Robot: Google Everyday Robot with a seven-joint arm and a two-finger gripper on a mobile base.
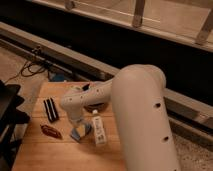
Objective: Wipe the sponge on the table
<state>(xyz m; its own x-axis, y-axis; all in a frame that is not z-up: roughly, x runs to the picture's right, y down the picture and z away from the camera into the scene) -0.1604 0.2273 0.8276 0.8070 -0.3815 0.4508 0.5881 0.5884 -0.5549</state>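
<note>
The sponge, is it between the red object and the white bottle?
Yes, the sponge sits between the red object and white bottle, under the gripper.

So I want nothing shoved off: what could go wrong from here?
The gripper is down at the sponge, which lies right beside the white bottle; a wipe that way may shove the bottle. A stroke the other way could push the red object toward the table edge.

Dim, warm light from above; white arm (142, 107) brightest on its upper curve; dark band (125, 47) behind the table (57, 156) loses detail; soft shadow under the arm darkens the gripper (78, 126), down at the sponge (80, 133) mid-table.
</note>
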